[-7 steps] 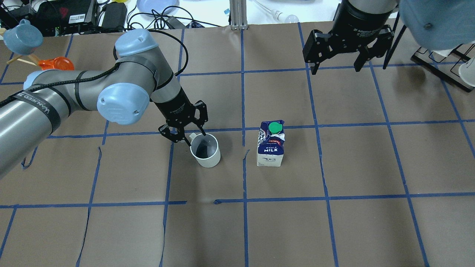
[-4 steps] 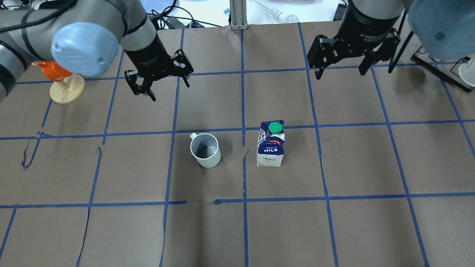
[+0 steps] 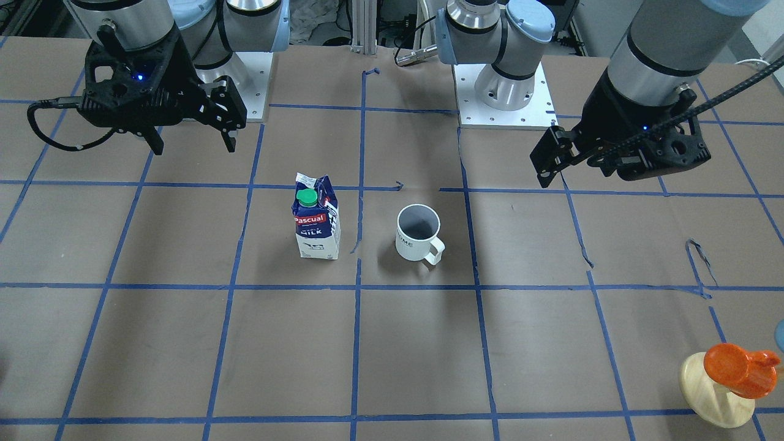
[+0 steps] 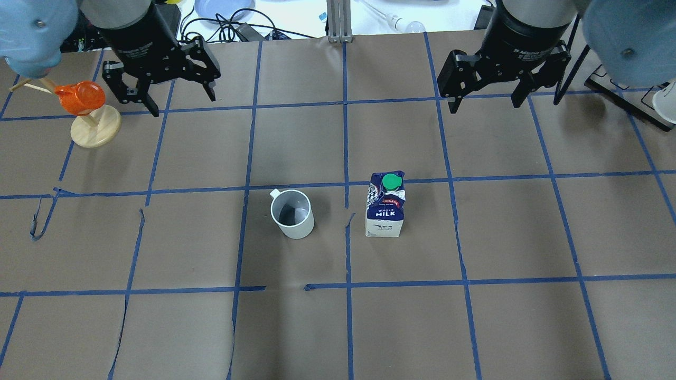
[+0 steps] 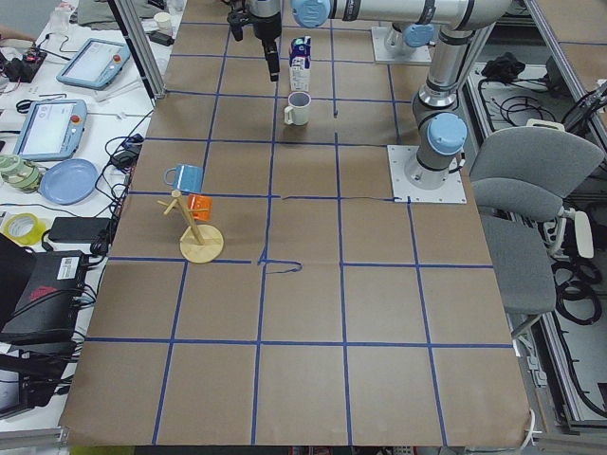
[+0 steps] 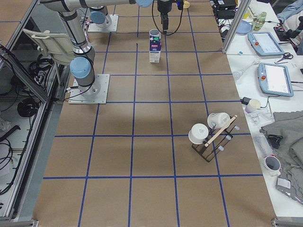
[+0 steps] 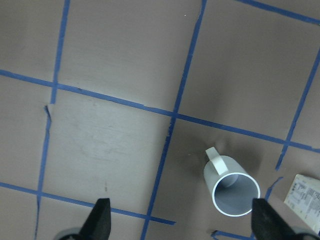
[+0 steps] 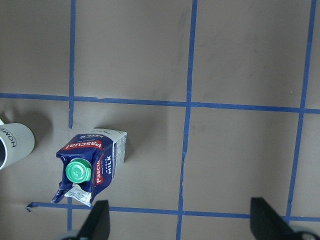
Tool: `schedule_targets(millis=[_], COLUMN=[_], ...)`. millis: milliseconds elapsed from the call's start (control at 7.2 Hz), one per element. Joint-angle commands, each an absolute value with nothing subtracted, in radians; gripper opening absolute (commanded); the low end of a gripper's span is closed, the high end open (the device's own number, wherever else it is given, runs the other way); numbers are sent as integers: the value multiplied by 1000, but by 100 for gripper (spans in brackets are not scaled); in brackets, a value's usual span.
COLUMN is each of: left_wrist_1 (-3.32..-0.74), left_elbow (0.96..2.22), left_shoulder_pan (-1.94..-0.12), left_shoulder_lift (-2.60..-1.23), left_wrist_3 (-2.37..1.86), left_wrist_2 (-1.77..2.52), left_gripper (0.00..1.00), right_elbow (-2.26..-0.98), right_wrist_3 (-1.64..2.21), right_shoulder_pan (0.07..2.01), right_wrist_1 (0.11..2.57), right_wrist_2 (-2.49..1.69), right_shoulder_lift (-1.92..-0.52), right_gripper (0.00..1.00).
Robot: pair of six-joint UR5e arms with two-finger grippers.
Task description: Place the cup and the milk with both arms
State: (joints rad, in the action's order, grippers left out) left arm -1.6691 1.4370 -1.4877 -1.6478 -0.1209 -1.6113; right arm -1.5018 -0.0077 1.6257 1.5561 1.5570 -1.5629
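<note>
The white cup (image 4: 292, 214) stands upright near the table's middle, its handle toward the far left; it also shows in the front view (image 3: 418, 233) and the left wrist view (image 7: 231, 190). The blue and white milk (image 4: 386, 208) carton stands upright a short way to its right, green cap on top, and shows in the right wrist view (image 8: 90, 165). My left gripper (image 4: 182, 104) is open and empty, high over the far left. My right gripper (image 4: 483, 105) is open and empty, high over the far right, beyond the milk.
A wooden mug stand (image 4: 95, 124) with an orange cup is at the far left beside my left gripper. A black rack (image 6: 210, 137) with white cups is at the far right. Cables and a blue plate (image 4: 222, 8) lie beyond the far edge.
My left gripper has left the cup's rim by the handle, risen and drawn back to the far left. The cup stays standing. The right gripper has hardly moved.
</note>
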Motion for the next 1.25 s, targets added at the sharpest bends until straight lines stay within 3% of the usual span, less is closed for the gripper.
schedule_targets(millis=[0,1111], left_wrist_1=[-1661,-1661], left_elbow=[1505,1548], left_shoulder_pan=[-1485,-1485], left_shoulder_lift=[-1588,-1548], left_wrist_3=[-115,-117], left_wrist_2=[-1603,-1575], left_gripper=[100,100], right_elbow=[-1502,-1502], right_wrist_3=[-8,-8], right_shoulder_pan=[1626,1626], right_wrist_1=[1557,1557], right_wrist_2=[1557,1557], right_shoulder_lift=[-1563,-1563], right_gripper=[100,100])
